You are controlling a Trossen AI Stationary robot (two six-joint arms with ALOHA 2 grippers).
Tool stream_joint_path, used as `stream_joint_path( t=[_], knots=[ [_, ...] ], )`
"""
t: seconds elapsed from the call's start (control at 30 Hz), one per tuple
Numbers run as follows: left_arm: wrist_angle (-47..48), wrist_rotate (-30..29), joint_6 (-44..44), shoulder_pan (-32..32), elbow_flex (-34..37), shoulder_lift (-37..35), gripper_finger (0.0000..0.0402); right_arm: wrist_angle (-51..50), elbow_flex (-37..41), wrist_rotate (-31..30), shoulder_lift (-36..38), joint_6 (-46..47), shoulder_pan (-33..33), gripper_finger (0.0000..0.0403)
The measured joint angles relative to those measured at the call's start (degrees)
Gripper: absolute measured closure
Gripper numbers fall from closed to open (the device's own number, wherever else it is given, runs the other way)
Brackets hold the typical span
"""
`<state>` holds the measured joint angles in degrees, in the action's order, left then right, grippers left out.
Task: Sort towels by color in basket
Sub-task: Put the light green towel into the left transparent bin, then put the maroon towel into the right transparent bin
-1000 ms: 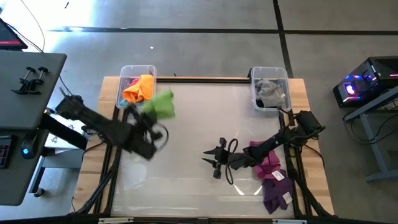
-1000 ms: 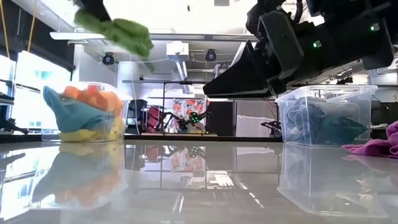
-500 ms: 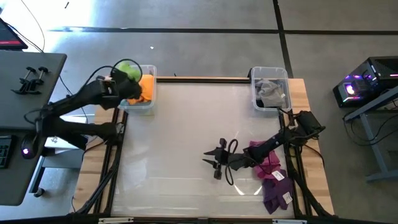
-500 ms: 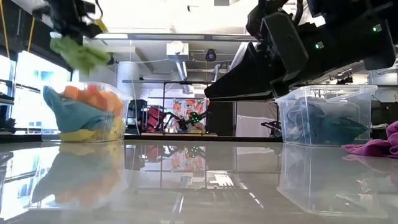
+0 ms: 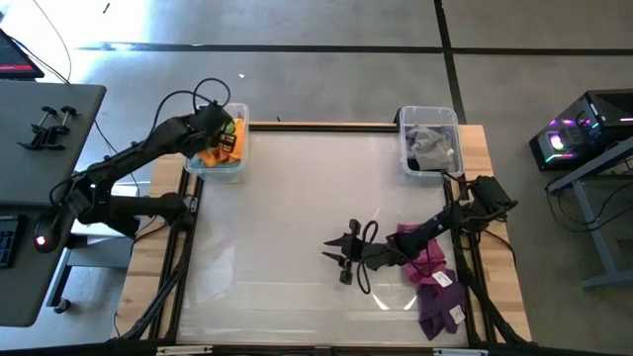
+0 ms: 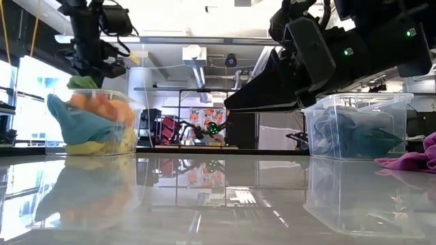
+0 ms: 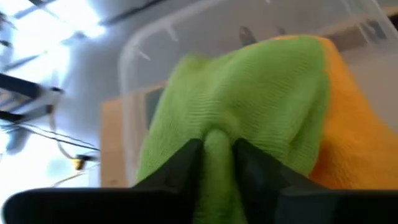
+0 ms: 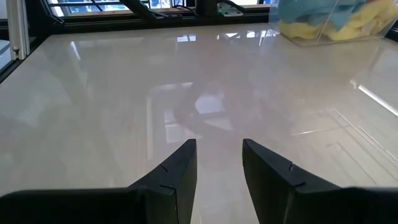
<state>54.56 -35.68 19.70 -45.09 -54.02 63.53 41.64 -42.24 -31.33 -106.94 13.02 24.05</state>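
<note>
I'm holding the left gripper [image 5: 222, 127] over the left bin [image 5: 237, 165] at the table's [image 5: 287, 218] far left corner. In its wrist view a fold of the lime towel [image 7: 249, 112] is sitting between the two fingers [image 7: 180, 165], which are opening, so the gripper is letting go of the lime towel. That towel is lying on the orange towel [image 7: 354, 143] inside the clear bin. From the low view I'm seeing the bin heaped with orange, light blue [image 6: 65, 119] and yellow [image 6: 95, 145] cloth, the lime one peeking just under the gripper.

I'm keeping the right gripper [image 5: 341, 260] low over the middle of the table, fingers [image 8: 177, 168] parted with nothing between them. Behind it, near the table's right edge, a magenta towel [image 5: 420, 249] and a purple towel [image 5: 435, 302] are lying touching each other. The right bin [image 5: 405, 148] at the far right corner is holding grey [image 5: 430, 143] and darker cloth.
</note>
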Motion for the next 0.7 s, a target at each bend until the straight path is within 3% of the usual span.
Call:
stream_joint_path(
  t=[0.23,0.47,0.6,0.7],
  knots=[
    [1.2,8.9,-2.3,-1.8,-2.9,-1.2,0.0233,-0.6,0.0,0.0,0.0,0.1,0.0,0.0279],
    [4.1,17.7,-1.9,-1.5,-5.5,-2.1,0.0231,-1.3,0.0,0.2,0.0,1.6,0.1,0.0279],
    [0.4,28.3,0.4,2.6,-5.5,-2.5,0.0249,-16.6,0.0,1.9,6.6,6.3,1.0,0.0279],
    [-6.8,32.7,1.2,9.0,-5.5,-3.3,0.0261,-33.2,0.0,7.5,15.5,12.9,1.6,0.0279]
  ],
)
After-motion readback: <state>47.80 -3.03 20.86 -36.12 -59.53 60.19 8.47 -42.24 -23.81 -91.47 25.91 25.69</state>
